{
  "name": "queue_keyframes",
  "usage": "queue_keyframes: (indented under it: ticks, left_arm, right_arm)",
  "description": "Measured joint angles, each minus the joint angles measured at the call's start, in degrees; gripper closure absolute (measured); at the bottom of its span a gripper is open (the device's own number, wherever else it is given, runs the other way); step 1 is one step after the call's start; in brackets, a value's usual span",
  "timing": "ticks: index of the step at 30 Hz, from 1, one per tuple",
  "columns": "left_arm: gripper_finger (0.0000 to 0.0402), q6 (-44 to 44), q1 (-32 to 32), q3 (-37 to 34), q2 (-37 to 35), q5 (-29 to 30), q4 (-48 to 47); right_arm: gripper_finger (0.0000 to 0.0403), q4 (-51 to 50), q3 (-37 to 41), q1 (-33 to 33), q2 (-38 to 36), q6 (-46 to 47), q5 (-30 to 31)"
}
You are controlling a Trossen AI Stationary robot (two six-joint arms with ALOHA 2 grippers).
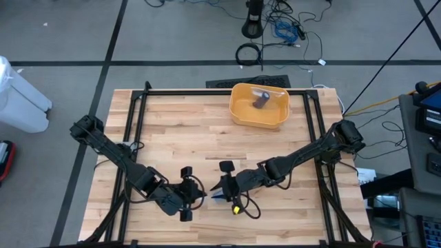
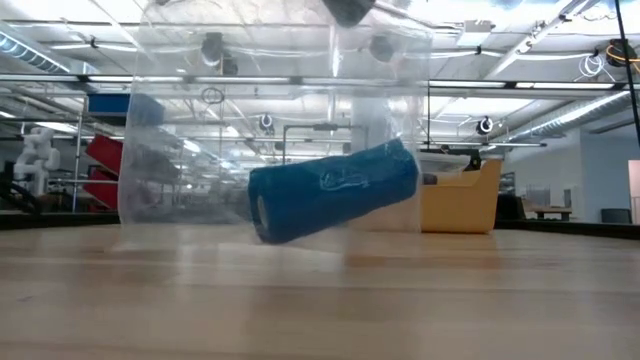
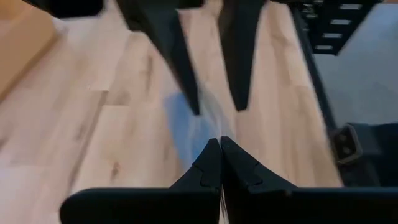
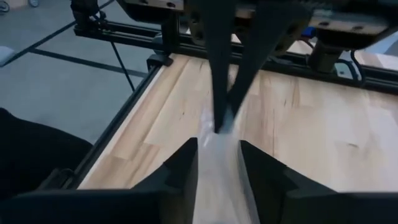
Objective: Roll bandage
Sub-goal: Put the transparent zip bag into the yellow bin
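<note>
A clear plastic bag (image 2: 200,150) hangs upright over the middle of the table. A blue rolled bandage (image 2: 330,190) lies tilted inside it. My left gripper (image 3: 221,144) is shut on the bag's top. Facing it, my right gripper (image 4: 217,152) is open. Its two fingers stand on either side of the same clear film (image 4: 219,140), and I cannot tell whether they touch it. In the high view both grippers, left (image 1: 198,195) and right (image 1: 220,190), meet near the table's front middle. The bag's lower edge (image 2: 220,243) is down at the table top. My left gripper pinches the bag's upper edge (image 3: 211,127) between its two shut fingers, slanting down from the table's left side. The bag hangs below the fingers with the blue roll lying in its lower part. One layer or both, I cannot tell.
A yellow tub (image 1: 242,114) holding a dark object (image 1: 260,102) stands at the table's far edge, right of centre; the low view shows the tub (image 2: 460,200) behind the bag. A black frame (image 1: 138,124) runs along the table's sides. Bare wood lies around the grippers.
</note>
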State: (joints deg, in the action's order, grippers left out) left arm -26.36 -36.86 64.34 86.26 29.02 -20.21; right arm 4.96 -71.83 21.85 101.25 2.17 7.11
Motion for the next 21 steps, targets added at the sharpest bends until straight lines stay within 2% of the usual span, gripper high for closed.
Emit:
queue_keyframes:
  ticks: [15,21]
  left_arm:
    - [0.0402,0.2,0.0,0.0,0.0,1.2,-0.1]
    - [0.0402,0.2,0.0,0.0,0.0,1.6,-0.6]
  right_arm:
    - [0.0397,-1.5,0.0,-0.5,0.0,1.1,0.2]
    - [0.0402,-3.0,0.0,-0.5,-0.1,1.9,2.0]
